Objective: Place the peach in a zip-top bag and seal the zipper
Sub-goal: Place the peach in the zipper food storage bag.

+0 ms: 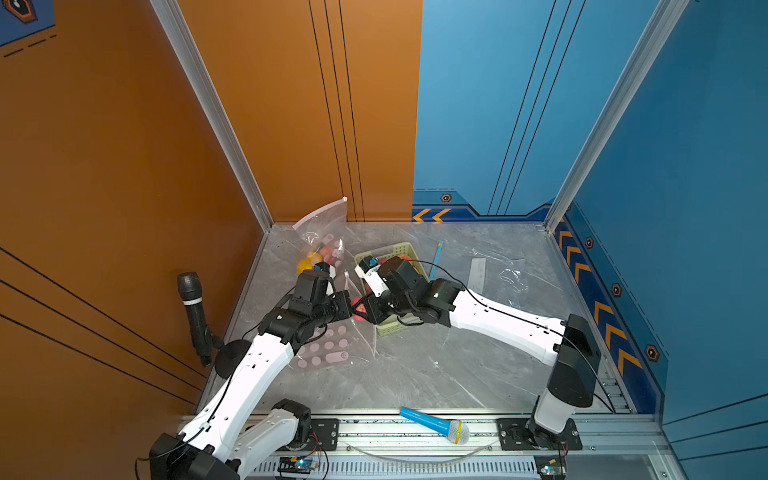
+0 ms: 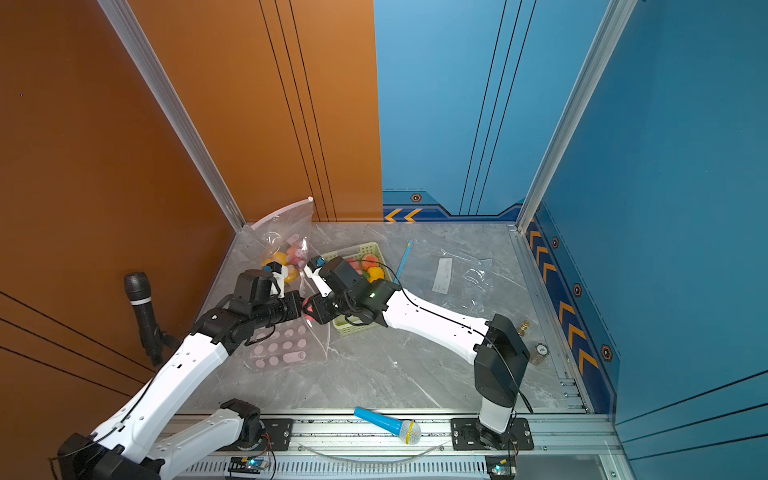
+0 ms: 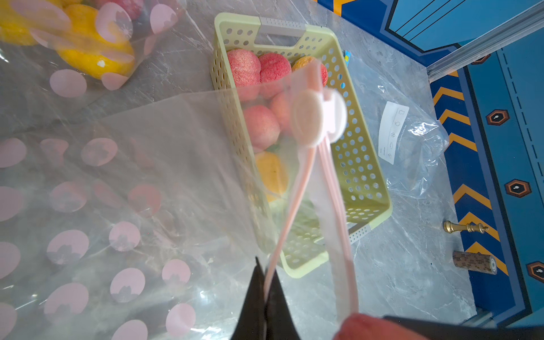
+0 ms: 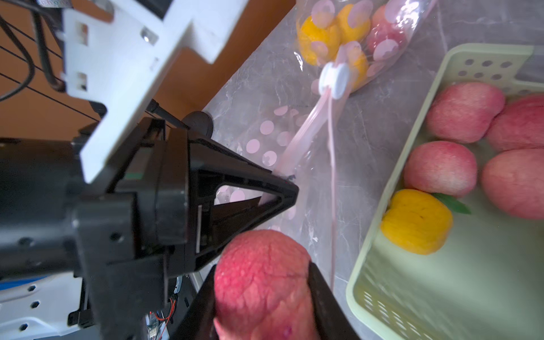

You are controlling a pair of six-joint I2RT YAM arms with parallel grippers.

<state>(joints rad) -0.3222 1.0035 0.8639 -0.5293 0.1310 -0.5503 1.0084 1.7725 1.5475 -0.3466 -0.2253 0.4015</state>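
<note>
The peach [image 4: 259, 265] is red-pink and sits between the fingers of my right gripper [image 4: 262, 284], which is shut on it. It hangs just beside the mouth of the zip-top bag [image 3: 132, 206], a clear bag with pink dots that lies on the table [image 1: 436, 365]. My left gripper [image 3: 266, 282] is shut on one pink zipper lip and lifts it. The other lip bows away, so the mouth gapes. The white slider [image 3: 319, 117] sits at the far end of the track. In both top views the two grippers meet nose to nose over the bag [image 1: 332, 349] [image 2: 286, 345].
A yellow-green basket [image 3: 379, 203] with several peaches and a yellow fruit stands right behind the bag. A second filled bag [image 1: 320, 245] leans in the back left corner. Clear wrapping [image 1: 498, 270] lies at right. A blue toy microphone [image 1: 434, 424] rests on the front rail.
</note>
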